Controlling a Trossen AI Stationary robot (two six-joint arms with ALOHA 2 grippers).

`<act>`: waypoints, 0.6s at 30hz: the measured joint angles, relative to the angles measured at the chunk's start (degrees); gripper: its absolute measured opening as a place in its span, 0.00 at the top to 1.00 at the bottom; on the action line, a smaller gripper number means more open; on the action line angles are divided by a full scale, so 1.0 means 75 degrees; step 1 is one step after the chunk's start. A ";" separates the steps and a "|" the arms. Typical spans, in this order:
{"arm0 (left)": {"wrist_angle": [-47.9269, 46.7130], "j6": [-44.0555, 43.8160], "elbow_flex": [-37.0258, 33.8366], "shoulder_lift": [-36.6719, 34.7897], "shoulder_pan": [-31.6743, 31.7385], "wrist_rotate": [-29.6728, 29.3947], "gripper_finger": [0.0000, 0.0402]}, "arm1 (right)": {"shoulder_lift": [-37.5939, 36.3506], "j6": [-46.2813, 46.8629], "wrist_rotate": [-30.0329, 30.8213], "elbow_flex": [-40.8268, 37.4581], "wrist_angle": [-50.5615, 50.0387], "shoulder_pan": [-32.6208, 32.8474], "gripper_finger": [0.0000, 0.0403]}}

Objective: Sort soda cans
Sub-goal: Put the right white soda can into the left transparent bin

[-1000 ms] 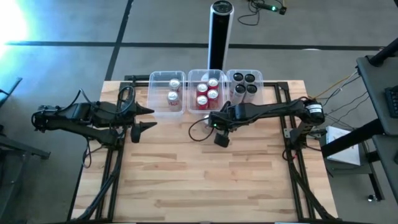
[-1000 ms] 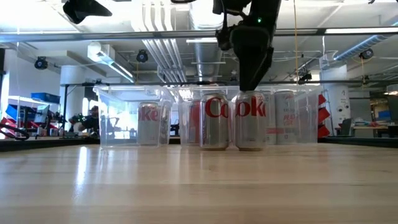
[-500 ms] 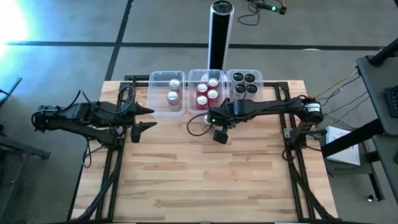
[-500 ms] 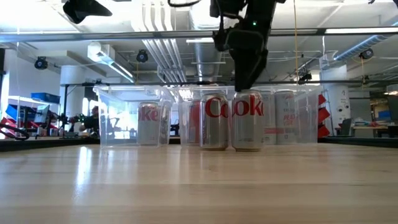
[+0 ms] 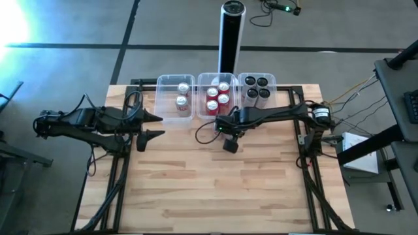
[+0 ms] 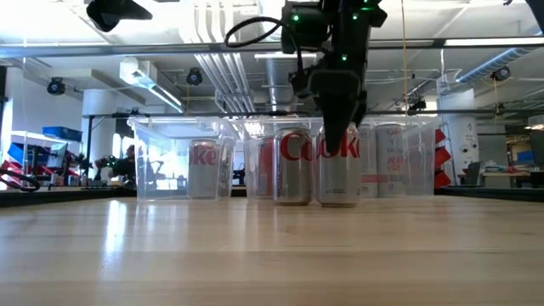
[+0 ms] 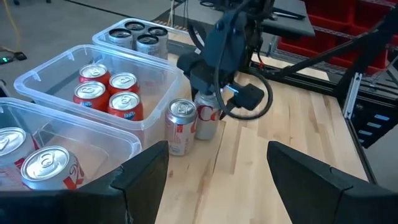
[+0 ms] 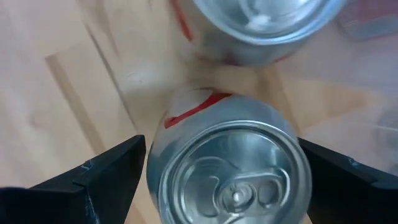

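You're working on a pale wooden butcher-block table (image 5: 215, 183), its planks running side to side in the high view. Along its far edge sit three clear plastic tubs in a row, touching or nearly so: the left tub (image 5: 175, 98) holds two cans, the middle tub (image 5: 217, 94) holds red cans, and the right tub (image 5: 257, 87) holds four dark cans. Just in front of the middle tub, two silver soda cans (image 7: 181, 126) stand upright on the bare wood, side by side and almost touching; the low view shows their red lettering. The near half of the table shows only wood grain and reflections.
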 joint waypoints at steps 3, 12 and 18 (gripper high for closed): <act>0.0000 -0.0024 0.0000 -0.0016 0.0003 0.0000 0.36 | 0.0137 -0.0024 -0.0002 0.0010 0.0005 0.0028 0.10; -0.0602 -0.0147 0.0000 -0.0097 0.0000 0.0201 0.36 | 0.0080 0.0317 -0.0232 0.0216 -0.0066 0.0035 0.26; -0.1199 -0.0597 0.0000 -0.0338 0.0000 0.0202 0.36 | 0.0086 0.0658 -0.1392 0.1494 -0.1860 0.0328 0.26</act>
